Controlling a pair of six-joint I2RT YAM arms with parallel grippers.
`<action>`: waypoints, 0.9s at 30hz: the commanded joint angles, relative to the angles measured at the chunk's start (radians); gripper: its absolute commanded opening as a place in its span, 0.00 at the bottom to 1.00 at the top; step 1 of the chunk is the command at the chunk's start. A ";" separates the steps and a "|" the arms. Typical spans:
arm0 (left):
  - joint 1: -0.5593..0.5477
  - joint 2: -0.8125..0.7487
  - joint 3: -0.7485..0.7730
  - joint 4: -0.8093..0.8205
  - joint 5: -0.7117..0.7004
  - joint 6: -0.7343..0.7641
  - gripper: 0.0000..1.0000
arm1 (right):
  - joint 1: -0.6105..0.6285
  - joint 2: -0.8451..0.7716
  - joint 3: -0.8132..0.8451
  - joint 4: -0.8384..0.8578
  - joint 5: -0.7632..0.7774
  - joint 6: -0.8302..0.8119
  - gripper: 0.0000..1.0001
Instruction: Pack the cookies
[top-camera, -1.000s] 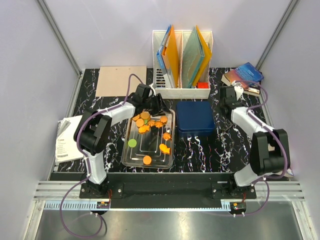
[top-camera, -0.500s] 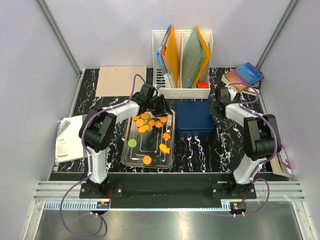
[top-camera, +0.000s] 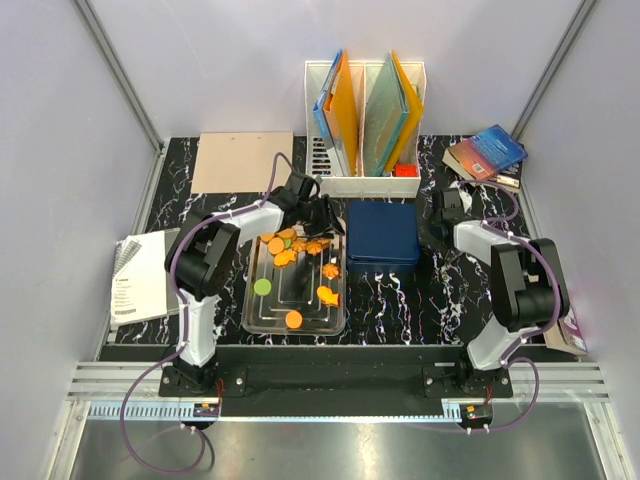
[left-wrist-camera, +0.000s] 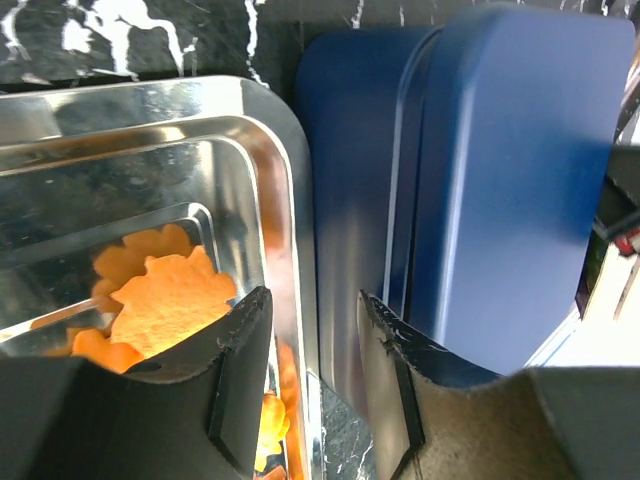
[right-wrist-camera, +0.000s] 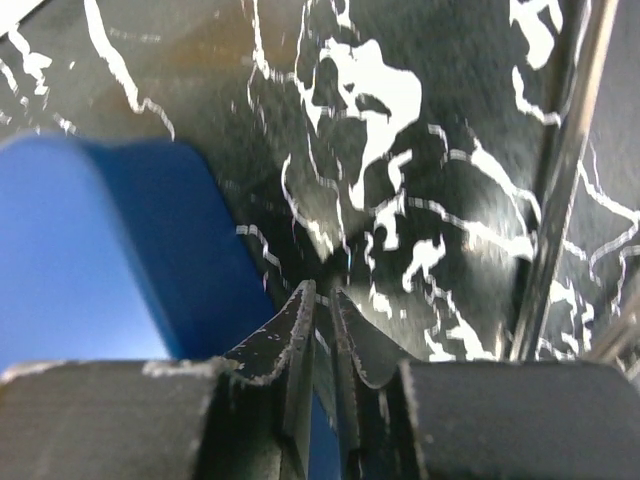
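Orange flower-shaped and round cookies (top-camera: 290, 247) lie piled at the far end of a steel tray (top-camera: 249, 303), with one green cookie (top-camera: 262, 286) and more orange ones nearer me. A closed blue tin (top-camera: 383, 232) sits right of the tray. My left gripper (top-camera: 325, 215) is open at the tray's far right corner. In the left wrist view the left gripper (left-wrist-camera: 315, 320) straddles the tray rim (left-wrist-camera: 290, 200), one finger over the cookies (left-wrist-camera: 165, 290), the other beside the tin (left-wrist-camera: 500, 170). My right gripper (top-camera: 437, 226) is shut and empty. In the right wrist view the right gripper (right-wrist-camera: 322, 300) is low beside the tin's right side (right-wrist-camera: 80, 250).
A white file holder (top-camera: 365, 120) with folders stands behind the tin. A brown board (top-camera: 243, 161) lies at the far left, a booklet (top-camera: 140, 278) at the left edge, books (top-camera: 487, 152) at the far right.
My left gripper has moved down a little at the tray's far right corner. My right gripper has moved from near the books down to the tin's right side.
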 joint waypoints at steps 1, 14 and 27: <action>0.017 -0.027 0.040 -0.009 -0.036 0.014 0.43 | 0.004 -0.101 -0.031 0.026 -0.005 0.025 0.20; 0.056 -0.179 -0.059 -0.040 -0.105 0.033 0.40 | 0.034 -0.359 -0.003 0.038 -0.105 0.023 0.22; -0.093 -0.348 -0.300 0.104 -0.142 -0.025 0.33 | 0.119 -0.080 -0.011 0.370 -0.589 0.133 0.12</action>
